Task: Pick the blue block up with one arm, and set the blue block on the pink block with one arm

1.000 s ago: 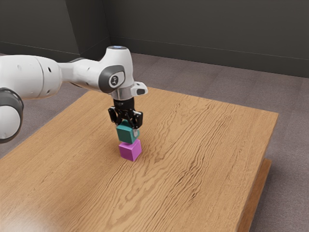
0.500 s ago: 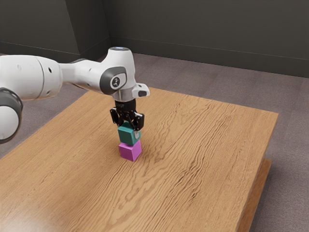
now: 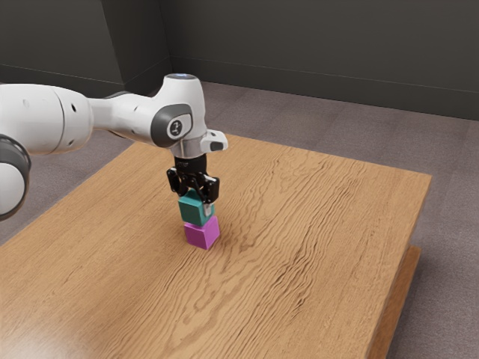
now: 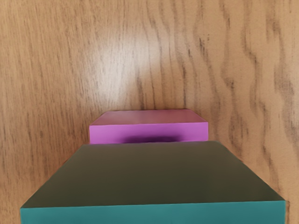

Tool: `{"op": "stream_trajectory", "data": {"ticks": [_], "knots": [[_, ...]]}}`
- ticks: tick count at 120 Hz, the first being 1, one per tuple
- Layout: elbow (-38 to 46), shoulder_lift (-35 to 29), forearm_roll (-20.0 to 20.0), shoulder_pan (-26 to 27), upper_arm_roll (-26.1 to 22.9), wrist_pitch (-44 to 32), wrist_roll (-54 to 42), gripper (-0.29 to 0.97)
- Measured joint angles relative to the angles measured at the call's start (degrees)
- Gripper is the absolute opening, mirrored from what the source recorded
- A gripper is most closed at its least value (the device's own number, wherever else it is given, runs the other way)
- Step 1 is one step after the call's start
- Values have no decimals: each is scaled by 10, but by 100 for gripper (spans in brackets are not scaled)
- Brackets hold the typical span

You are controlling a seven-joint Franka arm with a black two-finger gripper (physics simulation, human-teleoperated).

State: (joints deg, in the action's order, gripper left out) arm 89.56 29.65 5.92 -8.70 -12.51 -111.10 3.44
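The black pincer (image 3: 195,194) is clamped on the small teal-blue block (image 3: 196,209), which is directly over the pink block (image 3: 202,233) on the wooden tabletop (image 3: 314,224). The exterior view shows the fingers' grip. The wrist view shows a dark shadow across the pink top.

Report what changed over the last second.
The gripper, shut on the blue block, eased it slightly down and toward the exterior view's left, closer onto the pink block. The grip held; the pink block and the wooden table stayed put.
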Motion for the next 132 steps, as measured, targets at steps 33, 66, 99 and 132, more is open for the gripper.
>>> {"op": "stream_trajectory", "data": {"ticks": [33, 66, 99, 132], "knots": [[-1, 2, 0, 0, 8, -5, -5, 37], [-5, 4, 0, 2, 8, -9, -7, 37], [-5, 5, 0, 5, 8, -10, -9, 37], [0, 1, -4, 6, 8, -11, -8, 37]]}}
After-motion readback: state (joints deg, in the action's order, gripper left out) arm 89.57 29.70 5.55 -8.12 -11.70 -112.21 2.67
